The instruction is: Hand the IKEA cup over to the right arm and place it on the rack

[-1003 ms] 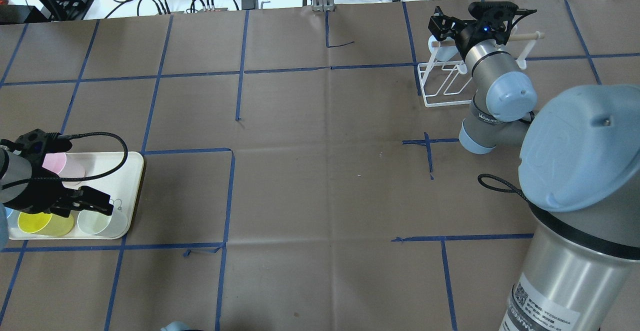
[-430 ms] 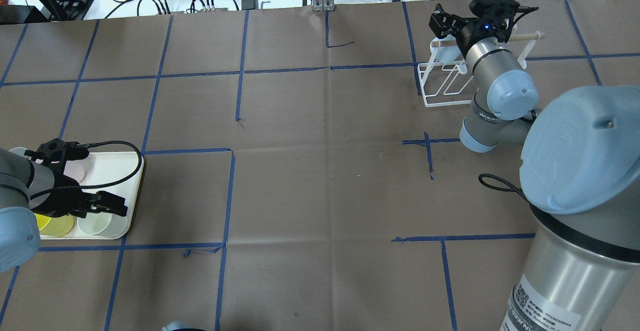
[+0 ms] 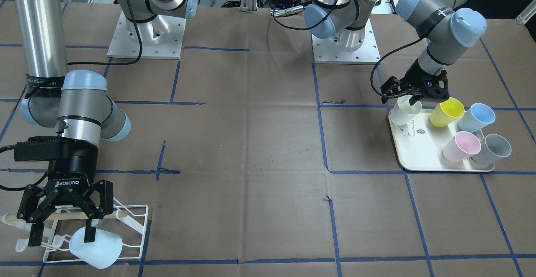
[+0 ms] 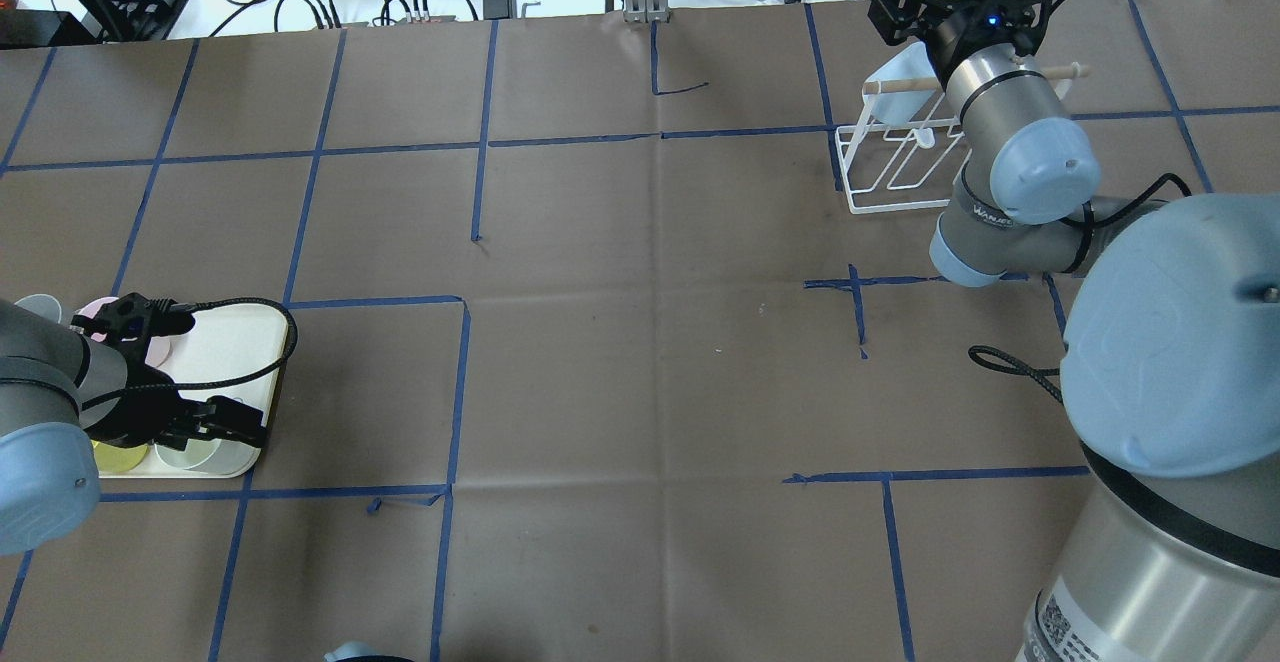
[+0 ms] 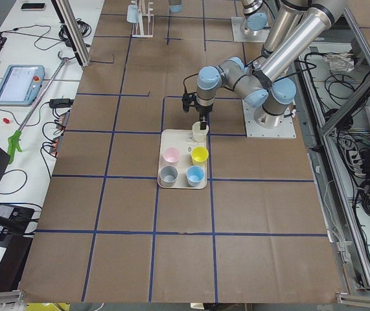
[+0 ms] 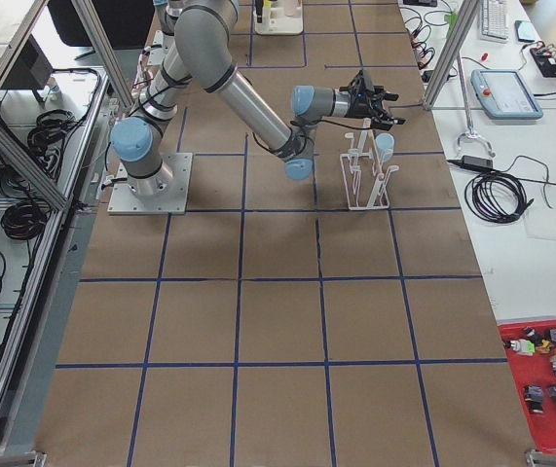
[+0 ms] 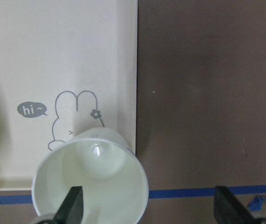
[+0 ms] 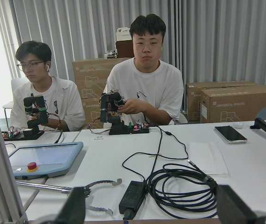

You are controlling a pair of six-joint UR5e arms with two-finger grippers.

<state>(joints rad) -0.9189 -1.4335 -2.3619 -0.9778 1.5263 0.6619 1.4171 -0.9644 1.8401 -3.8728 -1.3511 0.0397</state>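
The right hand (image 3: pixel 61 239), marked "ROBOTIQ", stood apart by the rack (image 3: pixel 142 233); the left hand (image 7: pixel 150 207), apart, straddled the white cup's (image 7: pixel 91 172) wall beside the tray's (image 7: pixel 53 56) "hi~".

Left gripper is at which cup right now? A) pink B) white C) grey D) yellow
B: the left gripper is open over the white cup, with one of its fingers inside the rim and the other outside, at the corner of the tray by the rabbit drawing.
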